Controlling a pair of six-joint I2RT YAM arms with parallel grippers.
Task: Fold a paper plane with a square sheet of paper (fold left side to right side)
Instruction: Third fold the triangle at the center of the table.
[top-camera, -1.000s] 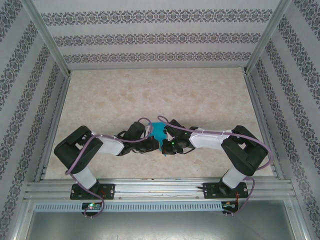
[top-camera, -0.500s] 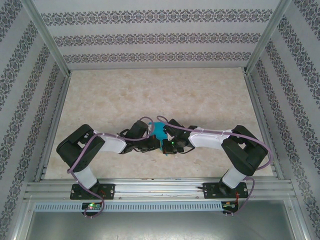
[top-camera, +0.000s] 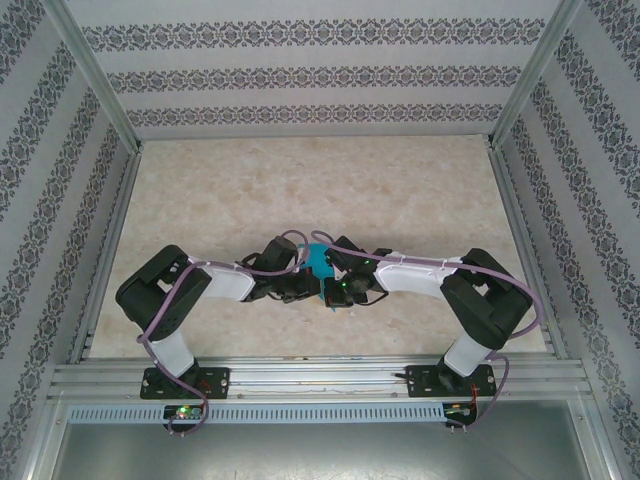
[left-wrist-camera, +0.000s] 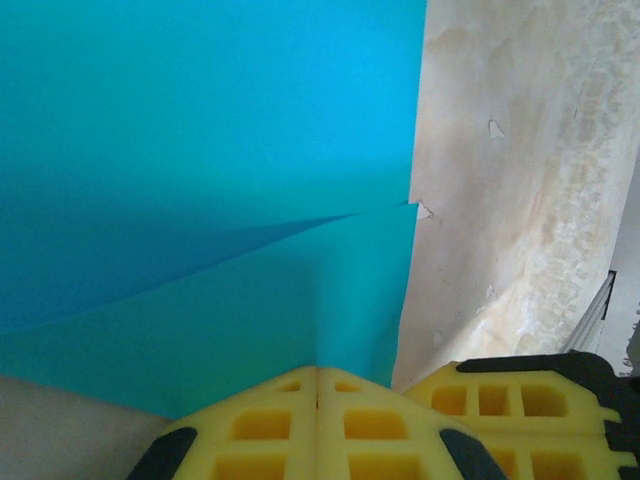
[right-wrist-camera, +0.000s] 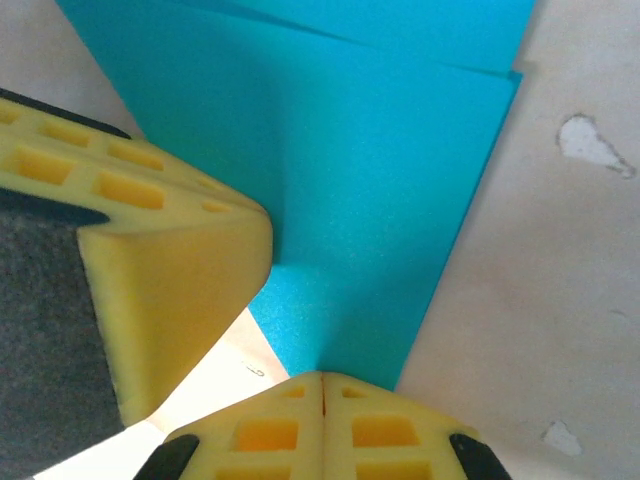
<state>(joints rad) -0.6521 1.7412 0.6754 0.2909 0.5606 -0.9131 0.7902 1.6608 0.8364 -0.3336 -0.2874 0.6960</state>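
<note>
Patterned walls (top-camera: 320, 75) box in a marbled beige bench (top-camera: 320, 190). From above, the sheet of paper (top-camera: 318, 262) sits near-centre, mostly hidden between the left pincer (top-camera: 305, 288) and right pincer (top-camera: 332, 292). Left wrist view: its yellow fingers (left-wrist-camera: 280, 425) are pressed together on the paper's edge — chipped bench beside. Right wrist view: that pincer is clamped on a corner, the left one crowding alongside.

a lab test booth: aluminium frame (top-camera: 320, 378), patterned wall panels (top-camera: 310, 75) (floral stripes), marbled tabletop (top-camera: 310, 190).
</note>
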